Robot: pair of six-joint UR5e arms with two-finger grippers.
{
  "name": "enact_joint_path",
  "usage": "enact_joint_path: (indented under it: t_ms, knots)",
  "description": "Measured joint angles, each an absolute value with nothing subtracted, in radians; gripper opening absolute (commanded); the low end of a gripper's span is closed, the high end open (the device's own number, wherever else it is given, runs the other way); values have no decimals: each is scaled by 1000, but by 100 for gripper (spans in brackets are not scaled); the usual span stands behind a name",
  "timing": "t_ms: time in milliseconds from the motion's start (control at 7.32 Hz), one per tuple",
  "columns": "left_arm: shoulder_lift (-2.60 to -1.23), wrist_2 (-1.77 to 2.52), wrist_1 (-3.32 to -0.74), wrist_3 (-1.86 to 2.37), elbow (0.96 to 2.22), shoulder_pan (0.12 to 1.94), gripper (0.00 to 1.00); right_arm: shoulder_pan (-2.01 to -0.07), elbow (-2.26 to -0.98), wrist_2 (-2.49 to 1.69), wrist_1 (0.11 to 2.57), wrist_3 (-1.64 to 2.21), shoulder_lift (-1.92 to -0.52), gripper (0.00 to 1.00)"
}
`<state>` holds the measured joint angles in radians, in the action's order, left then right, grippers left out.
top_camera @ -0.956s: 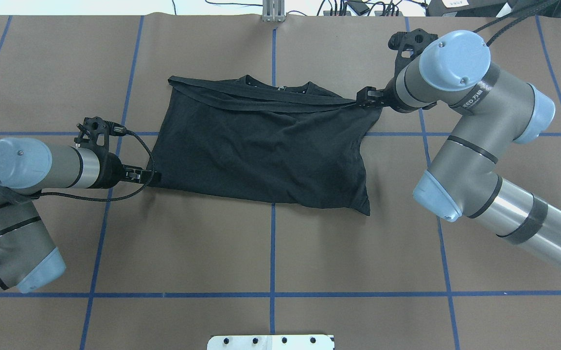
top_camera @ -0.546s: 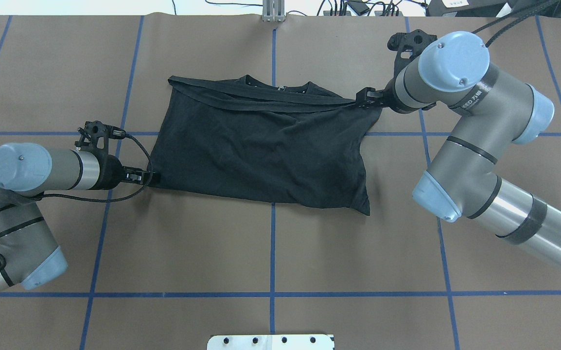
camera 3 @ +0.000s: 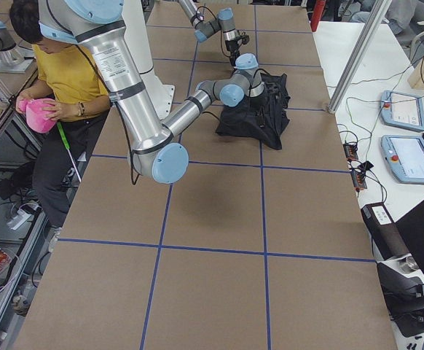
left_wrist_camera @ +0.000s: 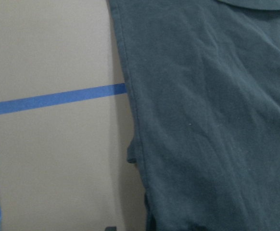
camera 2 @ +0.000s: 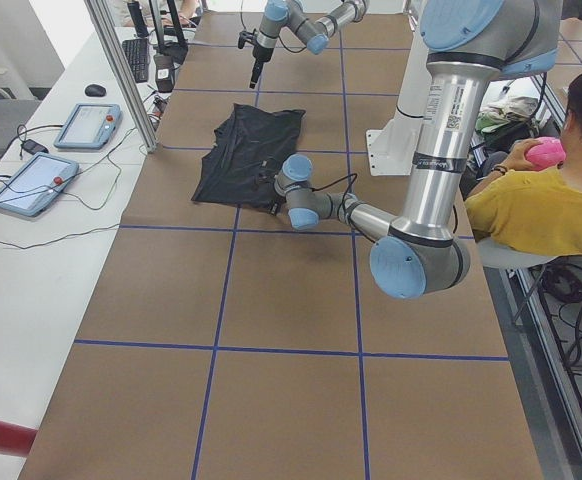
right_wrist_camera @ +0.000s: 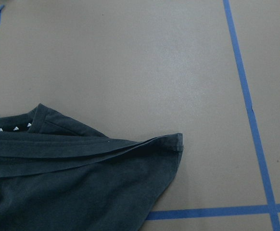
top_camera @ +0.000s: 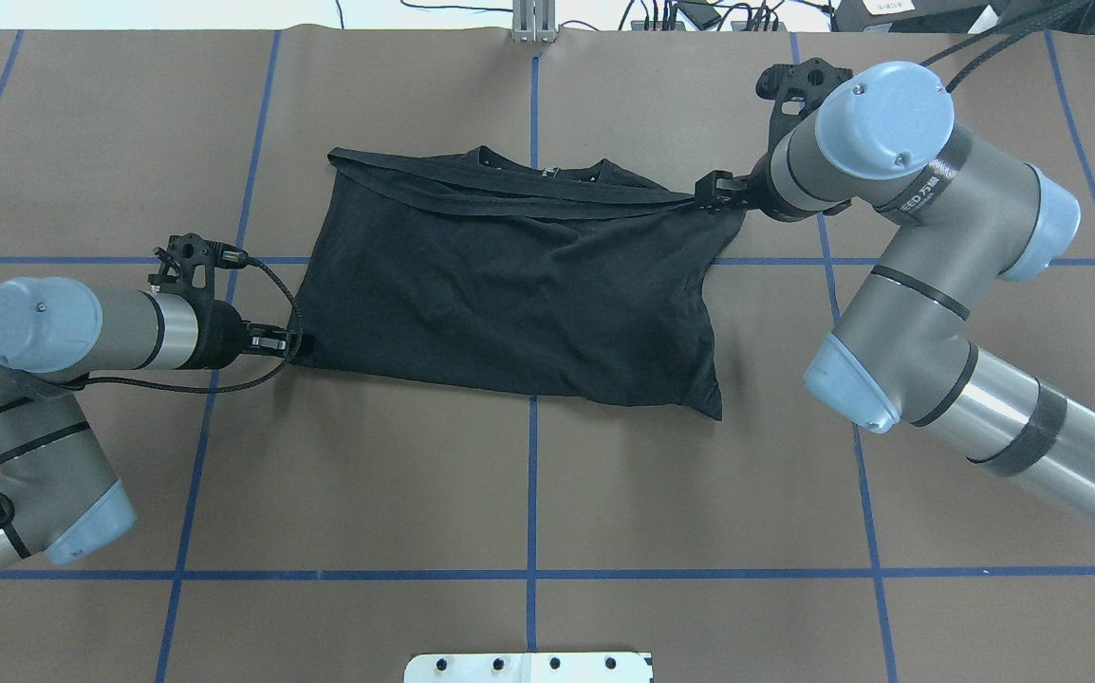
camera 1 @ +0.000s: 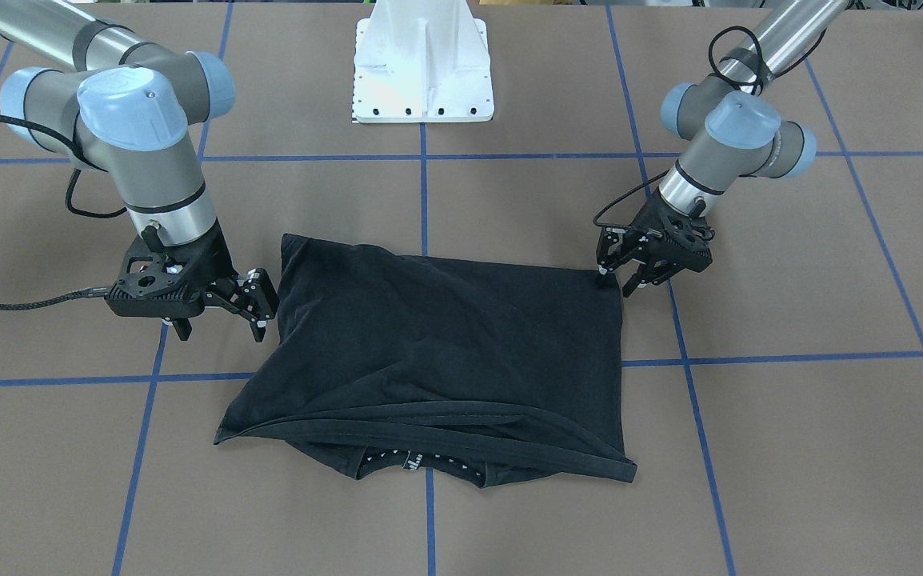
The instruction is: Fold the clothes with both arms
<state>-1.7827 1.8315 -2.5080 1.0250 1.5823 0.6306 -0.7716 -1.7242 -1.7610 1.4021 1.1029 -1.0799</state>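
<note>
One black T-shirt (camera 1: 445, 344) on one table (camera 1: 509, 520), two claws, left claw (camera 1: 616, 282) and right claw (camera 1: 263, 312) both spread apart

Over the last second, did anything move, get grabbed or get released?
Only the left arm shifted slightly, its elbow easing backward, while the left tool stayed at a corner of the T-shirt. Nothing was grabbed or released. The right arm, right tool and T-shirt stayed put.
</note>
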Motion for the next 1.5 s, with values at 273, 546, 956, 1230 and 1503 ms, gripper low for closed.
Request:
enact_joint_path:
  t_ms: [273, 546, 956, 1230, 1503]
  knots:
    - [-1784, 1832, -2508, 1029, 1583, 628, 44, -772, -1723, -1761, 1402, 1103, -1080, 100]
    - [-1784, 1832, -2508, 1030, 1584, 624, 16, -772, -1723, -1761, 1402, 1102, -1080, 100]
    - [-1781, 1832, -2506, 1030, 1587, 619, 0, -772, -1722, -1761, 1402, 1102, -1080, 100]
    - [-1764, 1838, -2497, 1024, 1620, 621, 0, -771, -1723, -1761, 1402, 1104, -1080, 100]
    - [-1738, 1871, -2493, 949, 1633, 650, 0, -768, -1724, -1761, 1402, 1105, -1079, 100]
